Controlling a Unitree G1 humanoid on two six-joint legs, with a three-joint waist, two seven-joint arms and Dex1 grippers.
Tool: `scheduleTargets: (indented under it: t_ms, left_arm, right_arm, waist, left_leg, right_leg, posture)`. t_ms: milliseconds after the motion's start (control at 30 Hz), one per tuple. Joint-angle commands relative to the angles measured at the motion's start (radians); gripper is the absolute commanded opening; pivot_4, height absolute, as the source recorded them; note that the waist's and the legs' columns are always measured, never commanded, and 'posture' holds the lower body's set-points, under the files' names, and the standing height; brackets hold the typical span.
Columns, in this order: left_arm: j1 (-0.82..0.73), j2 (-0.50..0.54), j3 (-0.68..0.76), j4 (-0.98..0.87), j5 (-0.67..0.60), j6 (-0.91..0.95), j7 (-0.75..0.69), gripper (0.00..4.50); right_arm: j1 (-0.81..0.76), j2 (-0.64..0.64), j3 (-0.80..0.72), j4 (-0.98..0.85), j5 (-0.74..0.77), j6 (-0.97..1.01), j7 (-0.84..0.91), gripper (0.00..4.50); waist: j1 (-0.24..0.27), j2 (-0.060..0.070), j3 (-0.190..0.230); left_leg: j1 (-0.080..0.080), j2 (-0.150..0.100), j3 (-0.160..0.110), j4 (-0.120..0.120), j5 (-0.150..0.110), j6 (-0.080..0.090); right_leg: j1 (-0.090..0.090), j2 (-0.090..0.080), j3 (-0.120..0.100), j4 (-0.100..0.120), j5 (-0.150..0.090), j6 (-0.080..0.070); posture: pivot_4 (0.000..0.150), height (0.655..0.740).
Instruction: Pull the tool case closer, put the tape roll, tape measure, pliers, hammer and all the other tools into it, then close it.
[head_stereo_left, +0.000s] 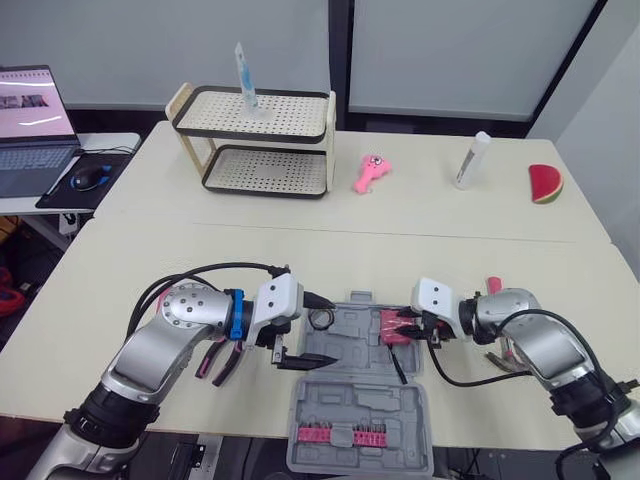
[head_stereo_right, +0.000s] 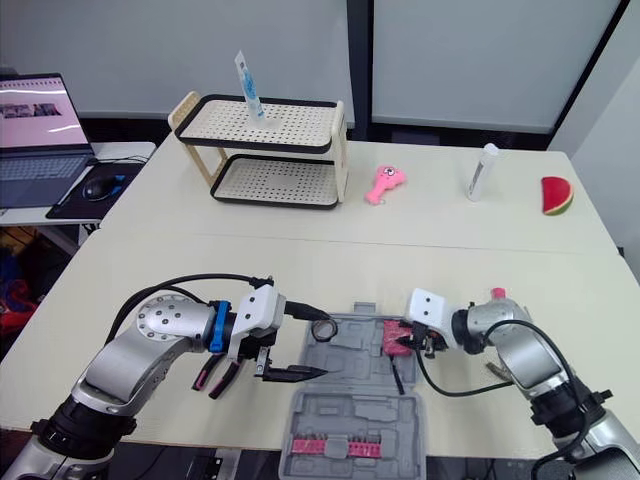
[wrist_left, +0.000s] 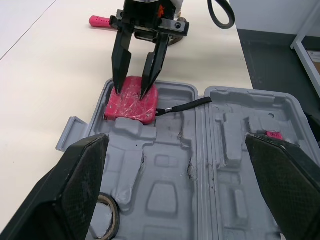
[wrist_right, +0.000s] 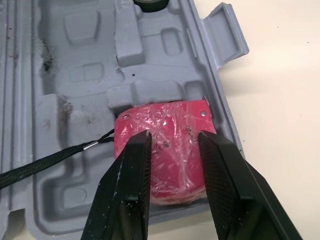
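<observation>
Right wrist view | right pincer (wrist_right: 175, 137) ajar over glossy tape measure (wrist_right: 172, 162) | left pincer (wrist_left: 175, 142) agape

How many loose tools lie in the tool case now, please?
2: the tape roll at its left end, and the tape measure at its right end, under the right pincer.

No legible text, label or number anywhere.

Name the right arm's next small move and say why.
Probably draw the right tool straight back: the pink tape measure already lies in the tool case, and the jaws stand apart with their tips on its top face, not clamping it.
</observation>
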Motion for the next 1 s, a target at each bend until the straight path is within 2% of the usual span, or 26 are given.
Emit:
scheduleTargets:
  t_ms: [33,467,800,1000]
  left_arm:
    - [0.004,0.007,0.008,-0.013,-0.002,-0.016,-0.007,4.50]
    - [0.011,0.010,0.012,-0.012,-0.007,-0.022,-0.014,4.50]
    - [0.012,0.008,0.013,-0.012,-0.004,-0.027,-0.019,4.50]
    - [0.022,0.008,0.020,-0.009,-0.003,-0.035,-0.010,4.50]
  right_arm:
    - [0.032,-0.027,0.052,0.114,-0.066,0.051,0.004,1.50]
    - [0.124,-0.024,-0.010,0.131,-0.006,-0.057,0.027,1.50]
    - [0.113,0.030,-0.010,0.235,-0.008,-0.187,0.031,1.50]
    - [0.091,0.059,-0.039,0.179,0.011,-0.257,0.021,1.50]
  waist:
    - [0.001,0.000,0.000]
    - [0.010,-0.002,-0.002]
    - [0.000,-0.003,-0.003]
    - [-0.004,-0.003,-0.003]
  left_leg:
    - [0.000,0.000,0.000,0.000,0.000,0.000]
    - [0.000,-0.001,-0.001,0.000,0.000,0.000]
    - [0.001,-0.001,0.000,-0.001,0.000,0.000]
    - [0.003,0.000,0.000,-0.002,0.000,0.000]
  right_leg:
    - [0.000,0.000,0.000,0.000,0.000,0.000]
    - [0.002,-0.002,-0.002,-0.001,0.000,0.000]
    - [0.002,-0.001,-0.002,0.000,0.000,0.000]
    - [0.003,0.000,-0.001,0.000,0.000,0.000]
  posture:
    - [0.150,0.7350]
    - [0.150,0.7350]
    - [0.150,0.7350]
    - [0.150,0.7350]
